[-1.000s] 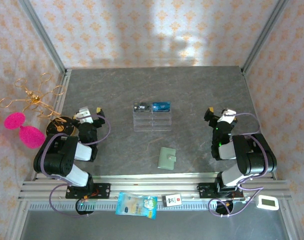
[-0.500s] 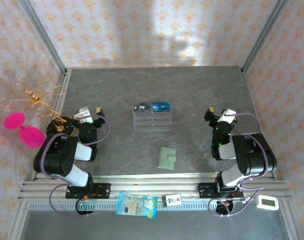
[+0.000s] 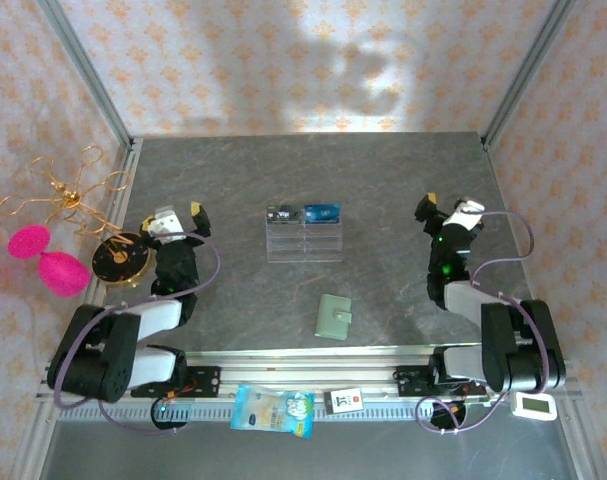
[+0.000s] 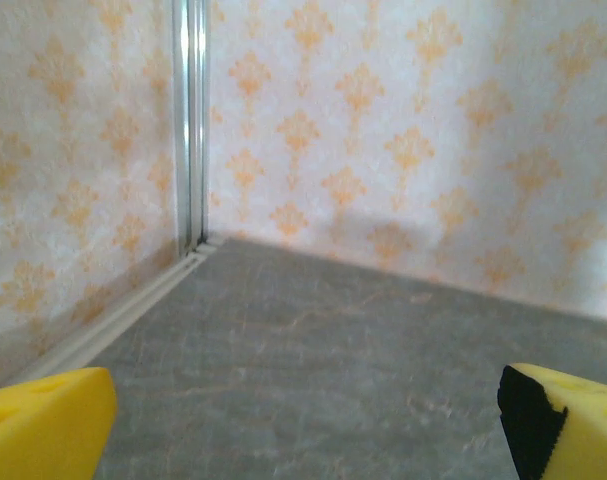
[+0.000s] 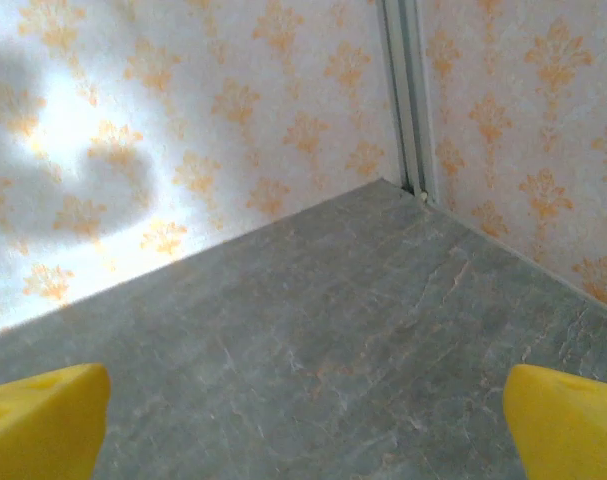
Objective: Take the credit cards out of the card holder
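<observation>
The left jaws stand wide apart: in the left wrist view one yellow fingertip [image 4: 41, 422] sits at the left edge and the other, with a black pad on its inner face, at the right edge, with nothing but grey worktop [image 4: 313, 350] between them. The right jaws are spread just as wide, the yellow fingertips [image 5: 38, 420] at the two lower corners of the right wrist view, and they grip nothing. Both look toward the far patterned wall [image 5: 183, 120].

From above, the left arm [image 3: 173, 270] reaches forward on the left side of the worktop and the right arm [image 3: 448, 270] on the right side, each well apart from the things in the middle.

The card holder [image 3: 334, 317] lies flat and folded shut on the worktop, between the two arms and toward the near edge – closer to the right arm than to the left, touched by neither. Just beyond it stands a clear acrylic rack [image 3: 303, 240], with a bright blue card [image 3: 321, 212] and a dark card [image 3: 279, 213] side by side in its back row.

Beside the left arm lies a round black disc [image 3: 116, 260]. Past the left edge are a gold wire stand [image 3: 68, 195] and two pink shapes [image 3: 48, 258]. On the near rail lie a blue packet [image 3: 273, 410] and a small white tag [image 3: 344, 401]; a white device [image 3: 535, 405] sits at the right end.
</observation>
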Action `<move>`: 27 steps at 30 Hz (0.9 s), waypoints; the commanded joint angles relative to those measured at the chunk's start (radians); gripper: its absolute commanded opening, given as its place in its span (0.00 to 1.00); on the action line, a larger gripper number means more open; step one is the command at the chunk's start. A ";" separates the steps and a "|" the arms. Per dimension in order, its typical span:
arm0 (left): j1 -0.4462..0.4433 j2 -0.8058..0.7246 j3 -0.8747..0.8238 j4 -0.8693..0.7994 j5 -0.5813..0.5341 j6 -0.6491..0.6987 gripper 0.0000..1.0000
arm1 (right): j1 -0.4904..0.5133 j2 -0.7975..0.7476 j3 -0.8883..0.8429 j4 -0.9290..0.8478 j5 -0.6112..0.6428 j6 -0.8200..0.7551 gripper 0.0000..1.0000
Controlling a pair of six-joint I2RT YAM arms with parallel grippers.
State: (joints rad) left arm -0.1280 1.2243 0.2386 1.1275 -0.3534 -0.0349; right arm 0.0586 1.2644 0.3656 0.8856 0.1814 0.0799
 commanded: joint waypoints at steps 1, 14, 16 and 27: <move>-0.005 -0.097 0.045 -0.126 -0.080 -0.066 0.99 | 0.036 -0.050 0.039 -0.194 0.099 0.074 1.00; 0.152 -0.374 0.036 -0.365 0.196 -0.845 0.99 | 0.038 -0.075 0.215 -0.682 -0.038 0.615 1.00; 0.144 -0.375 0.013 -0.270 0.328 -0.806 0.99 | 0.060 -0.078 0.226 -0.751 -0.116 0.578 1.00; -0.090 -0.426 0.072 -0.567 0.438 -0.798 0.92 | 0.266 -0.179 0.086 -0.910 -0.424 0.513 0.85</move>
State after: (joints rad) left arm -0.1802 0.8043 0.2634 0.7357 -0.0048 -0.8452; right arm 0.2867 1.1145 0.4778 0.0586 -0.1455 0.6140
